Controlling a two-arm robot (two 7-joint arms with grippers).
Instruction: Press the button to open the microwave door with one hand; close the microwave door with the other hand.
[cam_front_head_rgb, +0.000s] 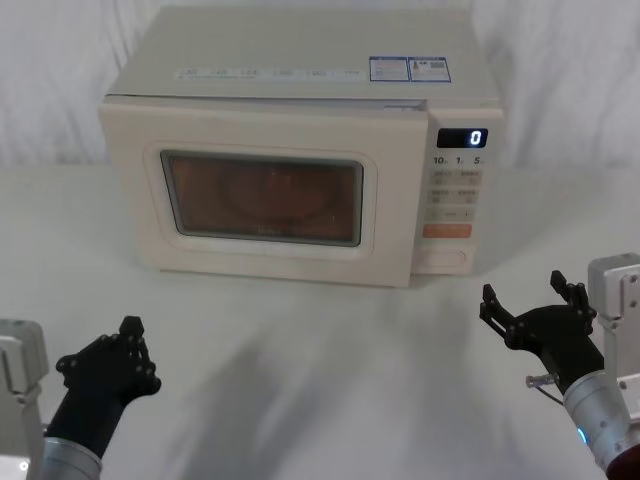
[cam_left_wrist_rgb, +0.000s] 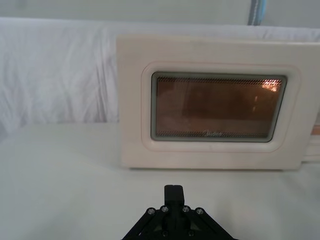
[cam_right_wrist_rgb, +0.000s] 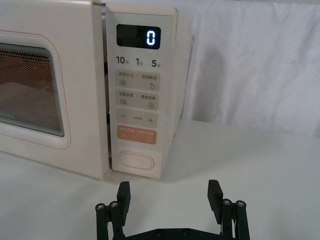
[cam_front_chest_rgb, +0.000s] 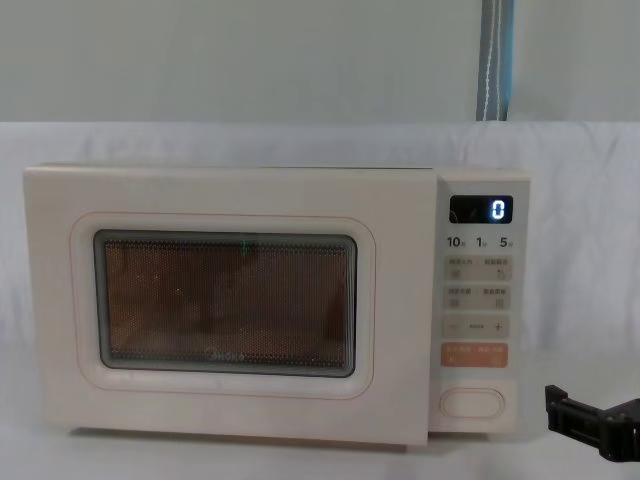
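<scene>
Left gripper (cam_front_head_rgb: 128, 345): stood low over the near left of the white worktop (cam_front_head_rgb: 320, 360), well short of the microwave; fingers drawn together, holding nothing.

Right gripper (cam_right_wrist_rgb: 169, 192): stood over the near right of the worktop, fingers spread wide apart and empty, facing the control panel (cam_right_wrist_rgb: 137, 95) without touching it. In the chest view it entered at the lower right, just beside the panel's bottom corner.

Button (cam_right_wrist_rgb: 136, 162): cream pill-shaped oval at the foot of the control panel, directly below the orange rectangular button (cam_right_wrist_rgb: 136, 135); untouched.

Control panel, further items: small cream pads with grey icons above the orange button; digital display (cam_right_wrist_rgb: 138, 36) at the top, reading 0.

Microwave door (cam_front_head_rgb: 265, 195): cream panel with a dark glass window (cam_front_head_rgb: 262, 197), left of the control panel. Its right edge stood slightly forward of the panel, a narrow dark gap showing between them in the right wrist view; interior glowed orange behind the glass.

Microwave: sat at the far middle of the worktop, white cloth backdrop behind it.
</scene>
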